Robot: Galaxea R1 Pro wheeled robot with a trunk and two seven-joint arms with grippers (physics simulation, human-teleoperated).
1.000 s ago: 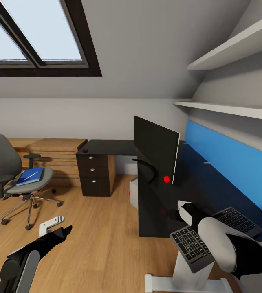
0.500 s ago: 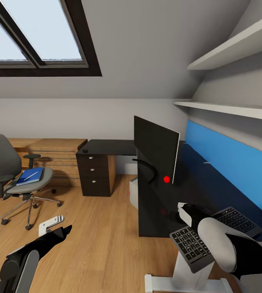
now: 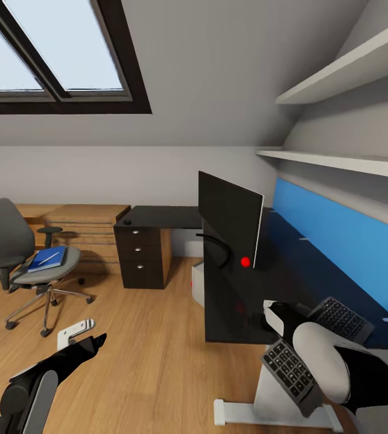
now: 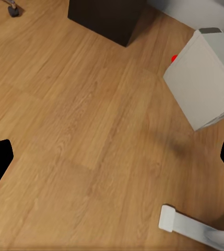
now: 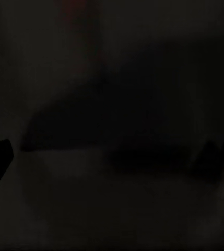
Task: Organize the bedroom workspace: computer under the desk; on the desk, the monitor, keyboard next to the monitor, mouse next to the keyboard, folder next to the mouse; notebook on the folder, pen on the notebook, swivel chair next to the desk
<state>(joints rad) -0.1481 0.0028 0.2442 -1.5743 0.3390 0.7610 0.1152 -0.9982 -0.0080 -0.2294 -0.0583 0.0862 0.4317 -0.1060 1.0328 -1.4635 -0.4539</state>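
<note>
Over desk (image 3: 314, 283) edge: right arm bent across keyboard (image 3: 290, 367), fingers' state unclear; left fingers (image 3: 79, 337) spread above floor.

Monitor (image 3: 230, 224) upright on dark desk (image 3: 290, 283), keyboard (image 3: 314, 346) tilted over desk edge

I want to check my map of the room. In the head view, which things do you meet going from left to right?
Swivel chair with the blue folder → dark drawer cabinet → monitor → keyboard → blue wall panel.
</note>
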